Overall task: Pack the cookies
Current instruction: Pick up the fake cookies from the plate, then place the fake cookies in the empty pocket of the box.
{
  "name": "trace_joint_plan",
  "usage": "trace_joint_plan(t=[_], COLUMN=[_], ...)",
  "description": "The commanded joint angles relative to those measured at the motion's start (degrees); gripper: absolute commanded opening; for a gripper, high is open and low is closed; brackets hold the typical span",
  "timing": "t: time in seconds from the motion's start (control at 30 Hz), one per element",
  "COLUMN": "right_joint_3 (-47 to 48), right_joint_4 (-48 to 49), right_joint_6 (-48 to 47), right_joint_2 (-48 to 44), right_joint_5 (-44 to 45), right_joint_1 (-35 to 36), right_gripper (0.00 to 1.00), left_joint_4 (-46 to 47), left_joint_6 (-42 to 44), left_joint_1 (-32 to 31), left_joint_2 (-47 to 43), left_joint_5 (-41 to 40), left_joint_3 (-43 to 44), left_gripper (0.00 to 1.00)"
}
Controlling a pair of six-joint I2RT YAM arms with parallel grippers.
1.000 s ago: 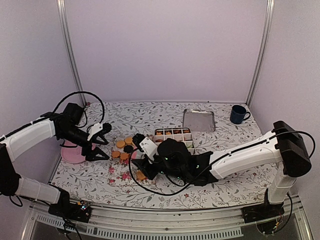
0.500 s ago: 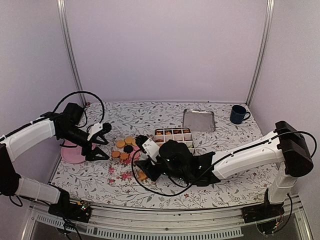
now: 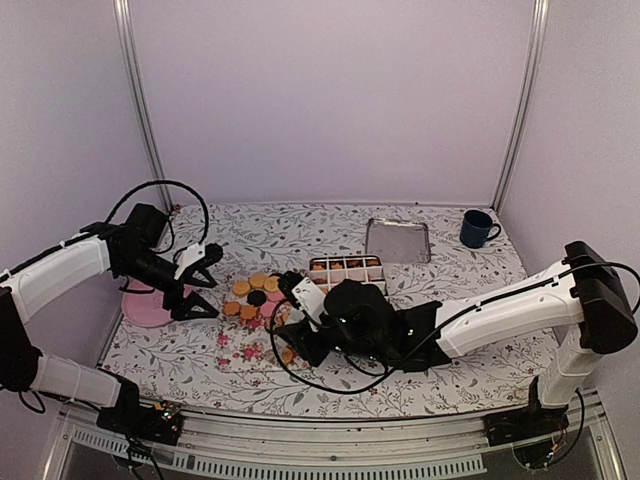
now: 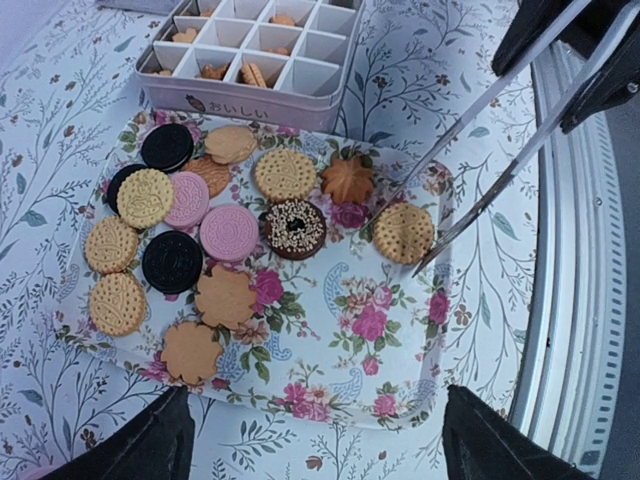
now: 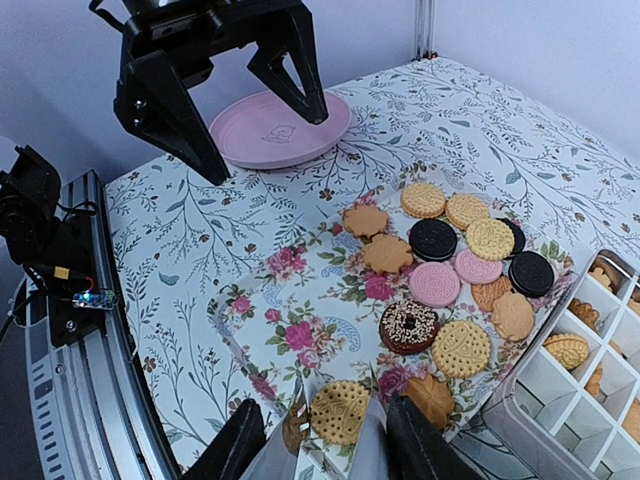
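Several cookies [image 4: 200, 230] lie on a floral tray [image 4: 400, 360]: tan, black, pink and one chocolate-topped [image 4: 294, 228]. They also show in the right wrist view [image 5: 450, 260] and the top view [image 3: 252, 297]. My right gripper [image 5: 325, 450] is shut on metal tongs [image 4: 500, 120]. The tong blades stand on either side of a round tan cookie [image 5: 340, 412] at the tray's near edge. I cannot tell whether they press on it. My left gripper [image 4: 315, 455] is open and empty, hovering just left of the tray.
A white compartment tin [image 4: 250, 50] holding a few biscuits stands beyond the tray [image 3: 348, 270]. A pink plate [image 3: 150, 308] lies at the left. A metal lid [image 3: 397, 240] and a blue mug [image 3: 478, 228] stand at the back right.
My right arm has shifted a little to the right with the tongs. The left arm has not moved.
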Motion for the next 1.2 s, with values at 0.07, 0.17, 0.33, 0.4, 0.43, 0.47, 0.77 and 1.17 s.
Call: trace_joint_plan(t=[0.07,0.17,0.33,0.4,0.43,0.47,0.77,1.17], right_joint_3=[1.7,2.0,5.1,6.4,7.0,7.3,5.6,1.4], right_joint_4=[-3.7,-3.8,-3.8,-3.7,-3.6,-3.3,-1.8,0.1], right_joint_6=[0.1,-0.6,-4.5,-5.7,-6.4,-6.8,-9.9,-9.9], right_joint_2=[0.5,-0.2,-1.7,-2.4,-2.8,-3.4,-9.0,-9.6], right_joint_5=[-0.2,1.7,4.3,4.4,4.3,4.3,4.6,4.2], right_joint_1=[0.6,0.6,0.5,0.2,-0.1,-0.4,-6.9,-11.3], right_gripper=[0.35,0.26,0.20,0.18,0.16,0.15,0.15,0.16], left_joint_4=[-0.9,-0.8,-0.6,-0.6,-0.6,-0.6,-0.9,-1.0], left_joint_6=[0.3,0.4,0.2,0.2,0.2,0.2,0.3,0.1], left_joint_1=[0.4,0.4,0.4,0.4,0.5,0.4,0.4,0.4], left_joint_2=[-0.2,-0.2,0.0,-0.1,-0.1,-0.2,-0.5,0.2], left_joint_5=[0.8,0.5,0.1,0.0,-0.1,-0.3,-0.5,-0.6], left_joint_3=[1.8,2.1,2.2,2.2,2.1,2.2,2.2,2.7], left_gripper=[0.86,0.86,0.85,0.85,0.85,0.85,0.85,0.85])
